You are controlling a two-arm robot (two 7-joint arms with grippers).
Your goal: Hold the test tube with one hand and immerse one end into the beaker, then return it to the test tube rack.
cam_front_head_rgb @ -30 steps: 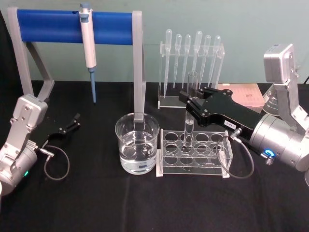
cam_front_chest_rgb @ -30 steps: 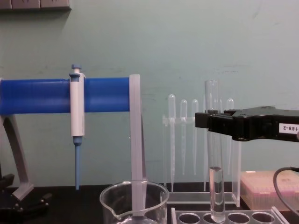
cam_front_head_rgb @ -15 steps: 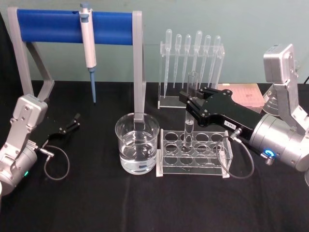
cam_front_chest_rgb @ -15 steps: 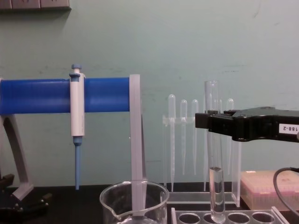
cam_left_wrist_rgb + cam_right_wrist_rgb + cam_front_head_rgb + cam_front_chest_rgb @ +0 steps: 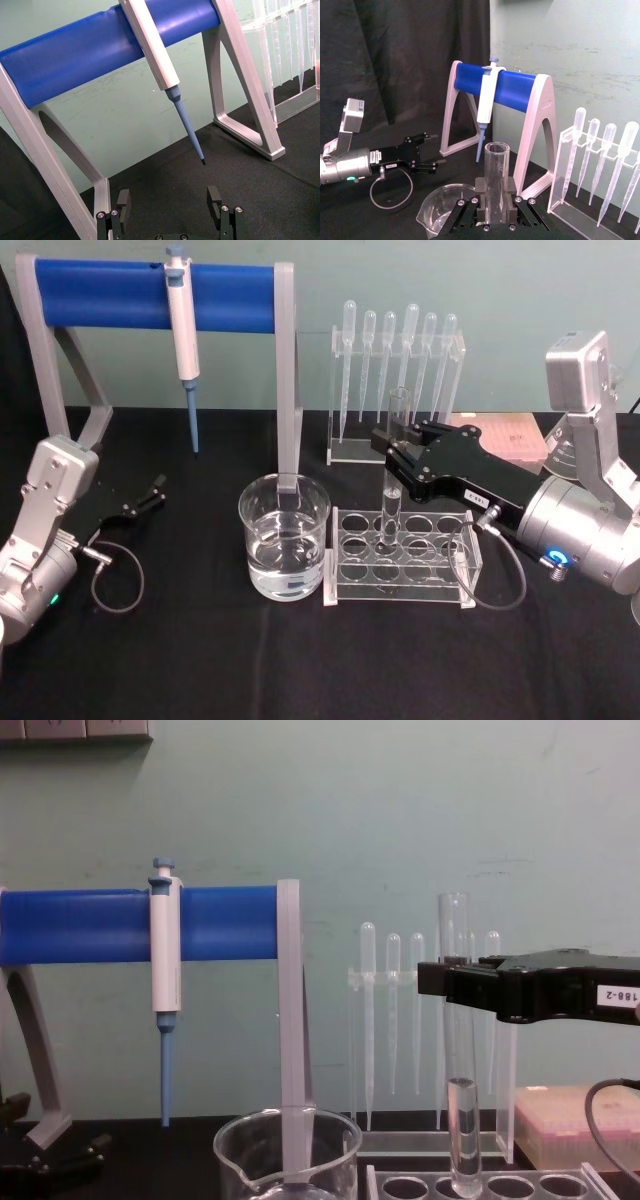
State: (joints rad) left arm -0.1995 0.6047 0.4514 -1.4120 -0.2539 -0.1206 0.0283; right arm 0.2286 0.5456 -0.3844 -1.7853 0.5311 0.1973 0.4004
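Barely anything has changed in the last second: in the chest view the test tube [image 5: 462, 1130] stands at the same height over the test tube rack [image 5: 500, 1186], and the arms hold the same pose.

The right arm reaches in from the right side of the bench, its silver forearm with the blue ring light [image 5: 555, 560] raised off the table to the right of the rack. The black body of the right gripper [image 5: 393, 449] stretches about level toward the left, and its white "188-2" label [image 5: 617, 994] faces the chest camera. The right wrist view has the two fingers [image 5: 480, 201] pressed against either side of the tube, clamped on it a little below its open rim.

The tube hangs nearly upright, with clear liquid in its lower part. Its round bottom is at the rack's top plate, at a hole in the second column from the left. How far it has entered the hole I cannot tell.

The beaker [image 5: 262, 540], part full of water, stands just left of the rack and apart from the tube.

The left arm is parked at the bench's left edge. The left gripper [image 5: 154, 492] sits low, its fingers [image 5: 123, 200] spread apart and holding nothing, pointing toward the blue-barred stand [image 5: 100, 292] where a micropipette [image 5: 181, 330] hangs.
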